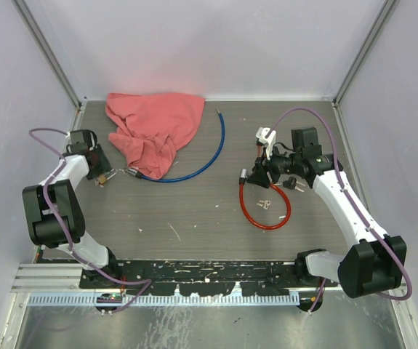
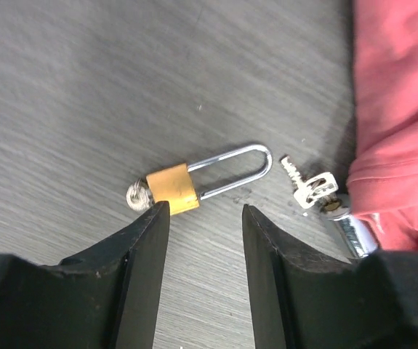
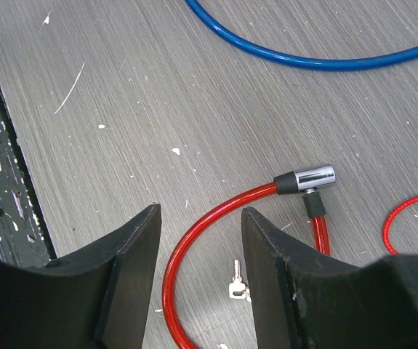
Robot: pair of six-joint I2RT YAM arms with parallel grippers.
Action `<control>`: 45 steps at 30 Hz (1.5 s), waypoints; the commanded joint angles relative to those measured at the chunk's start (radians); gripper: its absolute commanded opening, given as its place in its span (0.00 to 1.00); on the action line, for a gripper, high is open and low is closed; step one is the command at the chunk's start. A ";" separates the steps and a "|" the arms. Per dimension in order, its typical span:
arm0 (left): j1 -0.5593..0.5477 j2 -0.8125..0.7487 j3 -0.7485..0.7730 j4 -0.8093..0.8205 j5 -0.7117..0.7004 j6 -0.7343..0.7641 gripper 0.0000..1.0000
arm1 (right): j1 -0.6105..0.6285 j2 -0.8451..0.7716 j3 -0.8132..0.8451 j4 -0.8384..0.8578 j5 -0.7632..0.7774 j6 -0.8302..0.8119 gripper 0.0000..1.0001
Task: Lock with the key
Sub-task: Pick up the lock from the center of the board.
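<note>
A small brass padlock [image 2: 172, 189] lies on the grey table with its steel shackle [image 2: 246, 161] pointing right; a silver piece [image 2: 137, 195] sits at its base. A loose silver key [image 2: 309, 186] lies just right of the shackle. My left gripper [image 2: 201, 209] is open right above the padlock body, nothing between its fingers. The padlock [image 1: 108, 177] shows beside that gripper [image 1: 101, 174] in the top view. My right gripper [image 3: 200, 211] is open over a red cable lock [image 3: 194, 240] with a chrome head [image 3: 314, 177]; a small key [image 3: 236, 283] lies inside the loop.
A pink cloth [image 1: 154, 131] lies at the back left, its edge close to the loose key. A blue cable [image 1: 198, 163] curves from under the cloth toward the middle. The red cable lock [image 1: 263, 209] rests right of centre. Frame posts and walls enclose the table.
</note>
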 commanded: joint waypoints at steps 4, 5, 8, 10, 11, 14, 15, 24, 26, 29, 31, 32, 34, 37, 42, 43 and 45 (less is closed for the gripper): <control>0.006 -0.012 0.138 -0.079 0.013 0.359 0.51 | 0.005 0.007 0.009 0.015 -0.013 -0.007 0.54; 0.006 -0.004 0.131 -0.071 0.006 0.402 0.53 | 0.005 0.008 0.008 0.015 -0.013 -0.007 0.54; 0.008 0.008 0.104 -0.044 -0.002 0.472 0.60 | 0.005 0.010 0.008 0.016 -0.014 -0.007 0.54; 0.008 -0.003 0.072 -0.009 0.048 0.513 0.61 | 0.005 0.012 0.009 0.015 -0.015 -0.007 0.54; 0.008 -0.017 0.046 0.012 0.085 0.551 0.63 | 0.005 0.015 0.008 0.015 -0.016 -0.007 0.54; 0.022 -0.062 -0.027 0.084 0.111 0.660 0.80 | 0.005 0.019 0.010 0.013 -0.017 -0.007 0.54; 0.036 -0.059 -0.028 0.070 0.147 0.690 0.82 | 0.005 0.019 0.012 0.012 -0.017 -0.008 0.54; 0.095 0.136 0.172 -0.198 0.340 0.751 0.79 | 0.006 0.020 0.011 0.012 -0.003 -0.010 0.54; 0.096 0.160 0.202 -0.230 0.358 0.761 0.75 | 0.005 0.022 0.011 0.012 -0.002 -0.010 0.54; 0.100 0.196 0.249 -0.283 0.403 0.775 0.66 | 0.006 0.024 0.011 0.012 0.003 -0.010 0.54; 0.101 0.215 0.272 -0.308 0.414 0.775 0.63 | 0.006 0.025 0.012 0.012 0.003 -0.011 0.54; 0.101 0.222 0.278 -0.315 0.418 0.777 0.62 | 0.006 0.026 0.011 0.012 0.004 -0.010 0.54; 0.101 0.231 0.285 -0.327 0.426 0.769 0.62 | 0.006 0.025 0.012 0.012 0.005 -0.011 0.54; 0.103 0.236 0.282 -0.350 0.438 0.756 0.59 | 0.005 0.021 0.013 0.012 0.002 -0.010 0.54; 0.101 0.229 0.262 -0.378 0.435 0.712 0.54 | 0.005 0.012 0.013 0.011 -0.003 -0.010 0.54; 0.101 0.231 0.257 -0.377 0.418 0.700 0.54 | 0.006 0.008 0.013 0.011 -0.004 -0.010 0.54; 0.100 0.239 0.261 -0.373 0.377 0.669 0.56 | 0.005 0.002 0.012 0.011 -0.003 -0.011 0.54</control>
